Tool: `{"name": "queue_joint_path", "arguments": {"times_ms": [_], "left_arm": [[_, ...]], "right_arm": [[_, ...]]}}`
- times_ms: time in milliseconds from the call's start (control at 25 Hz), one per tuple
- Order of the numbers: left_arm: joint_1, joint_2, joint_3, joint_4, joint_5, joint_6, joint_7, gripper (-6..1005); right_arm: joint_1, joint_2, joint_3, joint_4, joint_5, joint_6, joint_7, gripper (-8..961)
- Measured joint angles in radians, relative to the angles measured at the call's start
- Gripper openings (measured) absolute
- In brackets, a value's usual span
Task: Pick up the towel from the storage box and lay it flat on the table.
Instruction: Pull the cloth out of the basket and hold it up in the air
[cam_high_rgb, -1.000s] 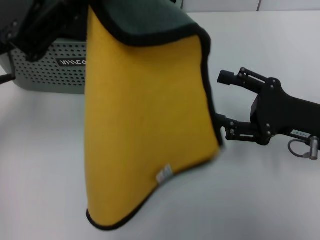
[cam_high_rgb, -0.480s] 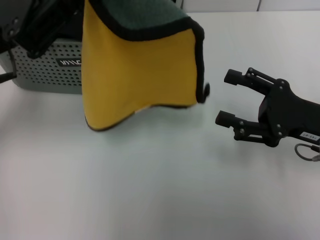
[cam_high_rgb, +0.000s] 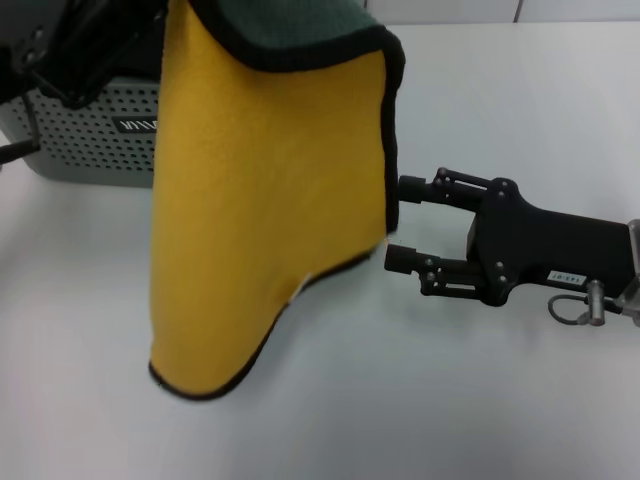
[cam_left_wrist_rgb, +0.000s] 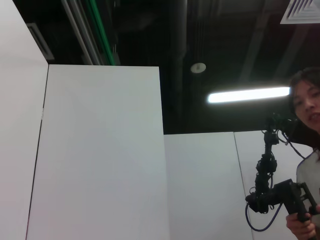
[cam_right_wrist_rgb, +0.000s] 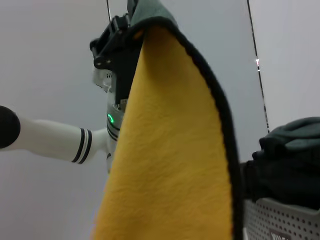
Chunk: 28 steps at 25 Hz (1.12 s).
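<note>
The towel (cam_high_rgb: 270, 200) hangs in the air in the head view, yellow face toward me, with its grey-green face folded over the top and black edging. My left gripper (cam_high_rgb: 95, 45) holds its top at the upper left; it also shows in the right wrist view (cam_right_wrist_rgb: 116, 42) clamped on the towel (cam_right_wrist_rgb: 170, 165). My right gripper (cam_high_rgb: 404, 222) is open, with its fingertips right at the towel's right edge, above the white table (cam_high_rgb: 420, 400). The grey storage box (cam_high_rgb: 90, 140) stands behind the towel at the far left.
A dark cloth (cam_right_wrist_rgb: 290, 160) lies heaped in the storage box (cam_right_wrist_rgb: 280, 222). The left wrist view points up at the ceiling and wall panels, with a person (cam_left_wrist_rgb: 307, 105) at its edge. White tabletop stretches in front and to the right.
The towel's lower part, swung up half a second ago, hangs long again. My right gripper has moved left, from apart up to the towel's right edge, still open.
</note>
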Motion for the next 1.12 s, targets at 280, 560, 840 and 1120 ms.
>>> {"name": "queue_joint_path", "arguments": {"times_ms": [280, 560, 840, 1120], "left_arm": [[0.004, -0.001, 0.000, 0.000, -0.002, 0.000, 0.000, 38], [0.000, -0.001, 0.000, 0.000, -0.003, 0.000, 0.000, 39], [0.001, -0.002, -0.001, -0.001, -0.003, 0.000, 0.000, 39], [0.005, -0.005, -0.002, -0.011, -0.003, 0.000, 0.000, 39]], "right_arm": [[-0.006, 0.000, 0.009, 0.006, 0.004, 0.002, -0.006, 766], [0.006, 0.000, 0.009, 0.006, 0.013, 0.024, -0.007, 582], [0.028, 0.000, -0.035, 0.007, 0.009, 0.073, -0.006, 530], [0.028, 0.000, -0.040, 0.009, 0.012, 0.067, -0.005, 426]]}}
